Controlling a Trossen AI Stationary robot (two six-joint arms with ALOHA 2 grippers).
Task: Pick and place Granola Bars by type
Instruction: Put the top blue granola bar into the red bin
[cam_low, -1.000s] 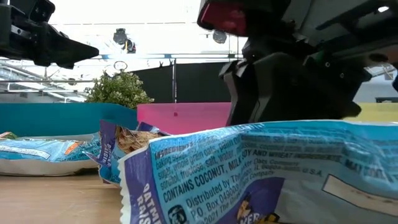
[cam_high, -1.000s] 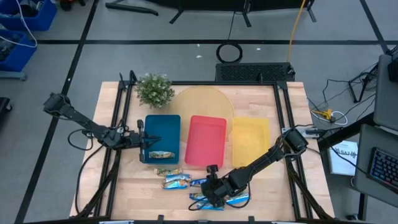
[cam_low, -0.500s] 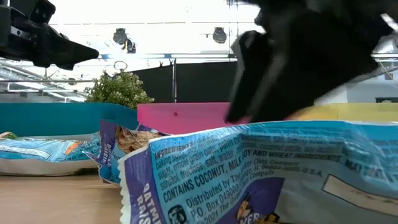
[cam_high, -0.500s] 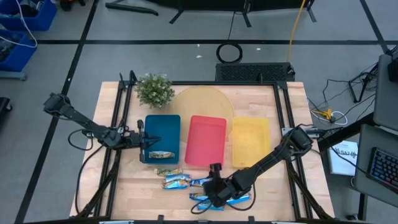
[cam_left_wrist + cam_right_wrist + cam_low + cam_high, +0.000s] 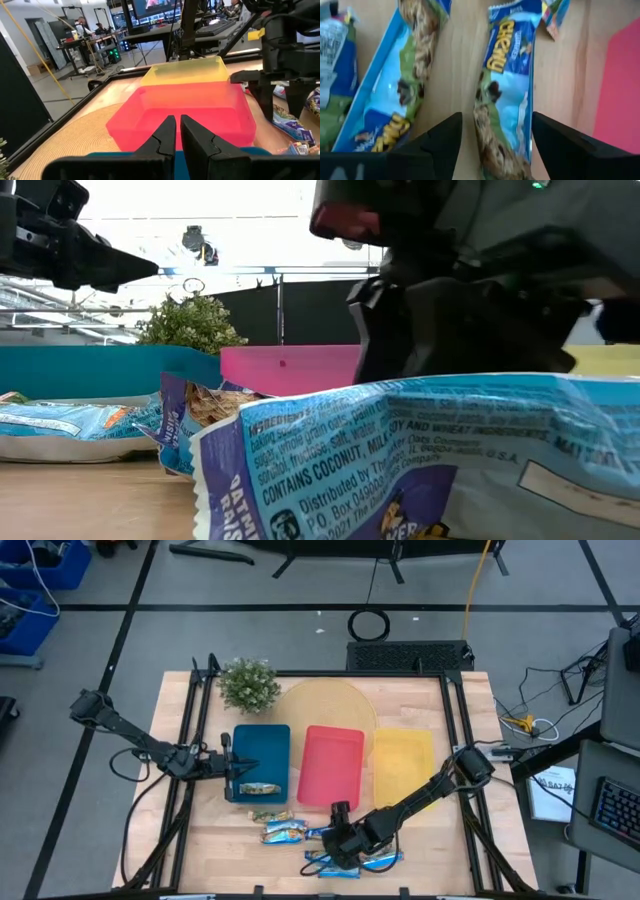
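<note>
Several granola bars (image 5: 300,832) in shiny light-blue wrappers lie flat on the wood near the table's near edge, and one more bar (image 5: 258,788) lies in the blue tray (image 5: 262,750). My right gripper (image 5: 340,837) hovers over the loose bars, open and pointing down. In the right wrist view its fingers stand either side of a bar marked "chewy" (image 5: 506,90), with another bar (image 5: 395,95) beside it. My left gripper (image 5: 177,127) is shut and empty, at the blue tray's left edge (image 5: 232,768).
Red tray (image 5: 332,765) and yellow tray (image 5: 402,765) sit side by side to the right of the blue one. A potted plant (image 5: 248,685) and a round tan mat (image 5: 325,705) are at the far side. One bar (image 5: 430,450) lies close to the low camera.
My right gripper swung a little toward the table's right and near edge, then came back over the loose bars. It stayed open. The bars and my left arm kept still.
</note>
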